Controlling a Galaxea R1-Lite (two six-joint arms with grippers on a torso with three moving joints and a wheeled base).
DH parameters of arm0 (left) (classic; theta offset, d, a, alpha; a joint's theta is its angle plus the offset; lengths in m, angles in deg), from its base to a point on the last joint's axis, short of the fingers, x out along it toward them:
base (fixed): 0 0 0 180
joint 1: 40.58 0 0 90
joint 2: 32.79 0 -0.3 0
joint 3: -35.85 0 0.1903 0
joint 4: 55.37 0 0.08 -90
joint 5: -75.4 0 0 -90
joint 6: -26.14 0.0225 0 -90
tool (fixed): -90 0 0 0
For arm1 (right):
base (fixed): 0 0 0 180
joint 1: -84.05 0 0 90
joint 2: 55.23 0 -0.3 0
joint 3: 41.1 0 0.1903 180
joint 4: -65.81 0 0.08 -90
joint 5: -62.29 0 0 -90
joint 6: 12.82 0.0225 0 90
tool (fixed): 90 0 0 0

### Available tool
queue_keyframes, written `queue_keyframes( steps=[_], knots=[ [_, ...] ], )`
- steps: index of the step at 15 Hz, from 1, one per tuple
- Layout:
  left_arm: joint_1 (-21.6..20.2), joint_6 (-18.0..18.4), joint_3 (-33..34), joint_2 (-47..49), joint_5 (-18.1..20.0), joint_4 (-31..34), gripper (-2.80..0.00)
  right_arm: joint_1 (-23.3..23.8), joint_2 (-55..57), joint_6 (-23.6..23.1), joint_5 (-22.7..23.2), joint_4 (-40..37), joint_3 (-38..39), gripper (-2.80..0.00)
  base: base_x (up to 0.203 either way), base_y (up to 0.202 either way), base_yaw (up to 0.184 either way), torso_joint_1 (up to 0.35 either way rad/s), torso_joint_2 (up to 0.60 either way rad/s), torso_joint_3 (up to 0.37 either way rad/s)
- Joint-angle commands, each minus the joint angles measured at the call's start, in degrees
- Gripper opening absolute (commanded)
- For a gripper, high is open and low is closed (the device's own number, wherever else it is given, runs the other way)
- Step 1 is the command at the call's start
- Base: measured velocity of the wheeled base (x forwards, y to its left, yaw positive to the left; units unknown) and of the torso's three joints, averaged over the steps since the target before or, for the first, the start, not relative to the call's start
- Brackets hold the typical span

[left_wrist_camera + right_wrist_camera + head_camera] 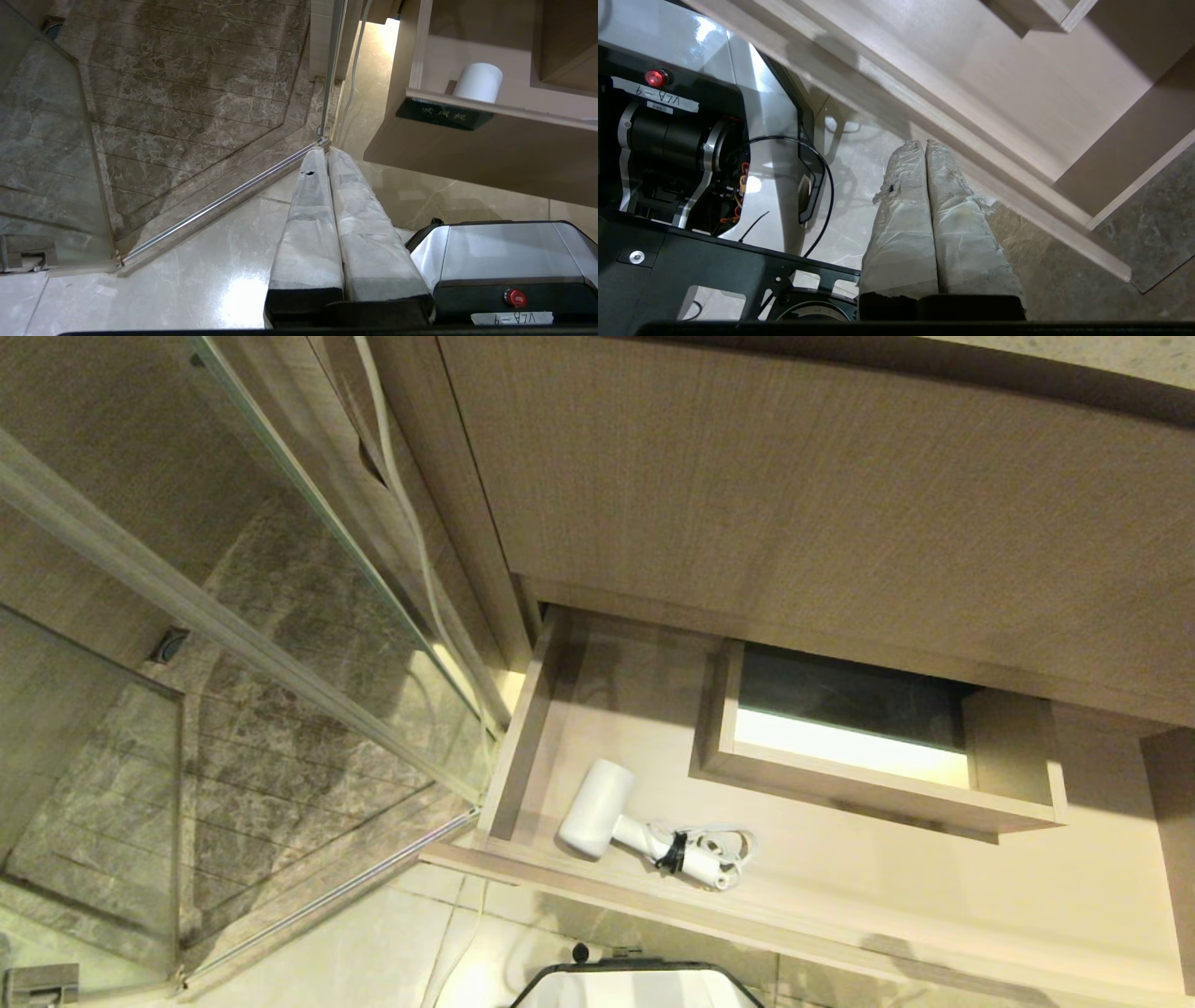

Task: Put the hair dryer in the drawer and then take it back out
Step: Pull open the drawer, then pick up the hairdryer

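At the bottom centre of the right wrist view the right gripper (924, 144) is clenched on nothing, low before the drawer's front edge. The left gripper (326, 151) is also pressed shut and empty, parked over the floor. The hair dryer (597, 807) lies inside the open drawer (523, 728), lower middle of the head view, near the left front corner. I think taking it out comes next: spread the fingers first, then approach the handle from above, away from the coiled cord (719, 849).

Drawer (840, 887) right end cut off at head view's edge. From left wrist, hair dryer (477, 82) shows barrel only, handle & cord hidden behind drawer front. Label plate (443, 114) text reads 吹风机 (hair dryer).
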Motion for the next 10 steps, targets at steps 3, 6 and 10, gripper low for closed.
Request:
queue_keyframes(
  steps=[3,6,10],
  knots=[
    [0.0,0.0,0.0,0.1,0.0,0.0,-2.80,-3.4,1.0,-0.4,0.5,-0.2,-1.4,-2.80,0.000,0.000,0.000,0.000,0.00,0.000],
    [0.0,0.0,0.0,0.1,0.0,0.0,-2.80,-7.7,6.2,-0.6,4.9,0.0,-4.3,-2.80,0.000,0.000,0.000,0.000,0.00,0.000],
    [0.0,0.0,0.0,0.1,0.0,0.0,-2.80,-13.8,17.5,-1.4,7.3,1.9,-9.8,-2.80,0.000,0.000,0.000,0.000,0.00,0.000]
  ],
)
